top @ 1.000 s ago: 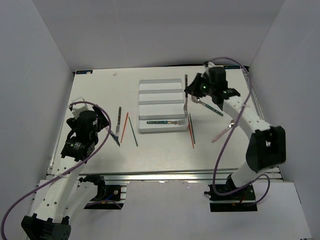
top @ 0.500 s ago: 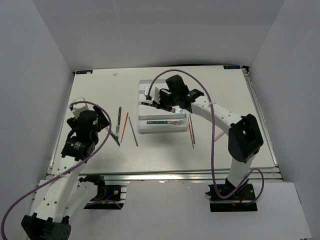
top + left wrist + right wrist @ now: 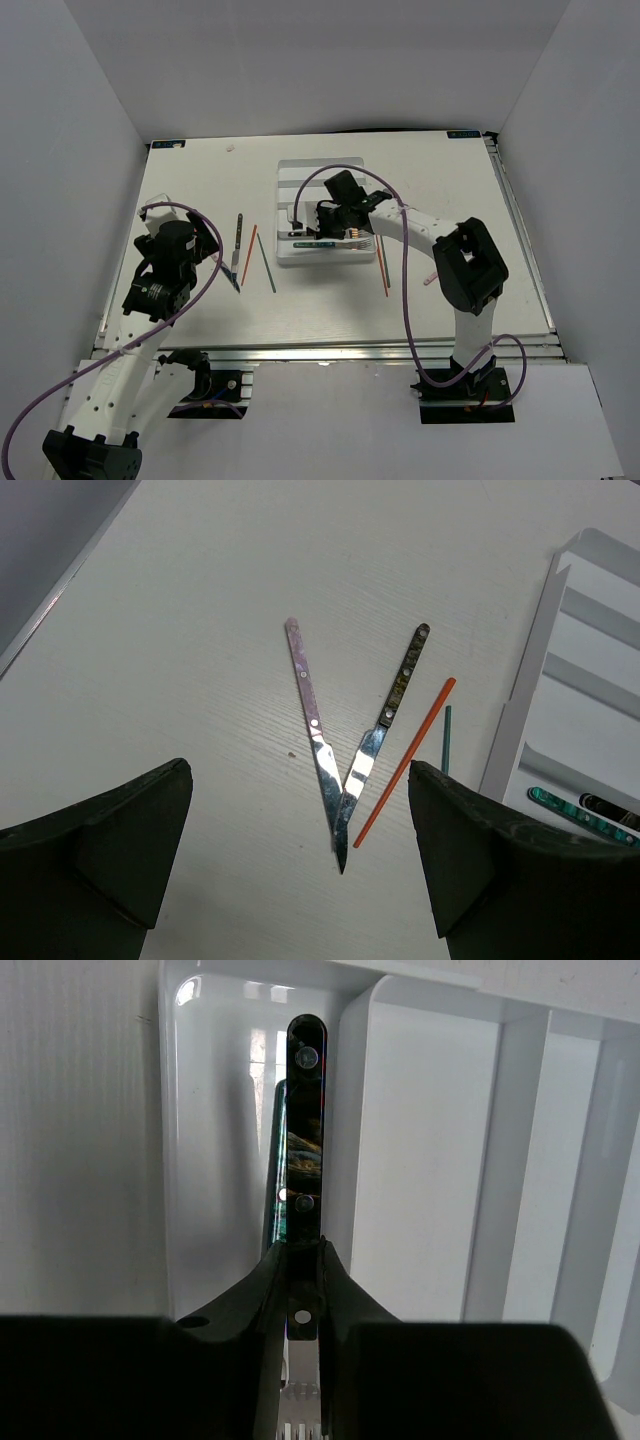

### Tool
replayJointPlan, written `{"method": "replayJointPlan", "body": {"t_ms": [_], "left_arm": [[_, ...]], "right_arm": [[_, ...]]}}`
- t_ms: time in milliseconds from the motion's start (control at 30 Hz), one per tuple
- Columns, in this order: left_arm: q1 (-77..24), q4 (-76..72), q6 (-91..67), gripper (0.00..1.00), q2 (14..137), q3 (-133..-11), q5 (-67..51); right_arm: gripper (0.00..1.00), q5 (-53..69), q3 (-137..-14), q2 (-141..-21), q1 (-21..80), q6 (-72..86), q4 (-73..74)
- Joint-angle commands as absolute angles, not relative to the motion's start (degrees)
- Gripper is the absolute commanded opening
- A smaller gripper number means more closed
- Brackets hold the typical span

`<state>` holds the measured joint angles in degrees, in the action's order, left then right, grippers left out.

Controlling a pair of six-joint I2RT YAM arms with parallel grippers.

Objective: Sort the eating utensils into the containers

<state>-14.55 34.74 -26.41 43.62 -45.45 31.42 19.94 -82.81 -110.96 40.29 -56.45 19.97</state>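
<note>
My right gripper is shut on a dark-handled fork, whose handle points ahead and whose tines show between the fingers. It hangs over the nearest compartment of the white tray, where a green-handled fork lies. From above, the right gripper is over the tray. My left gripper stands open above two knives, one purple-handled and one dark-handled, whose tips cross. An orange chopstick and a green chopstick lie beside them.
Two more chopsticks lie on the table just right of the tray. A pink piece shows partly behind the right arm. White walls enclose the table on three sides.
The right arm has swung from the back right of the table leftward and down with the fork, now over the tray's nearest compartment. The left arm has not moved.
</note>
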Motion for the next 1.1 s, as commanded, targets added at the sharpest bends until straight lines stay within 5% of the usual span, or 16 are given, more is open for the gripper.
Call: {"method": "replayJointPlan", "body": {"t_ms": [0,33,133,233,300,633,867,1067], "left_arm": [[-14.85,34.54,-26.19,0.98,43.07,-45.53,31.29],[-14.77,34.63,-26.19,0.98,43.07,-45.53,31.29],[-14.77,34.63,-26.28,0.98,43.07,-45.62,31.38],[-14.85,34.63,-26.28,0.98,43.07,-45.62,31.38],[-14.77,34.63,-26.28,0.98,43.07,-45.61,31.38],[-14.77,34.63,-26.37,0.98,42.45,-45.53,31.73],[-14.85,34.45,-26.19,0.98,42.98,-45.61,30.94],[-14.77,34.72,-26.28,0.98,42.80,-45.53,31.47]], "right_arm": [[0.08,21.88,-83.49,-109.69,40.78,-57.31,19.42],[0.10,22.06,-83.58,-109.69,40.69,-57.13,19.68],[0.36,22.06,-84.02,-109.16,40.78,-56.52,20.04],[0.42,21.62,-84.37,-108.02,40.69,-55.99,19.95],[0.89,21.97,-84.90,-106.88,40.52,-55.64,19.86],[0.89,17.39,-90.61,-101.16,28.59,-23.13,12.73],[0.89,-2.35,-91.67,-107.40,18.90,-25.83,22.67],[0.87,-0.62,-92.46,-113.63,11.70,-24.34,25.04]]}}
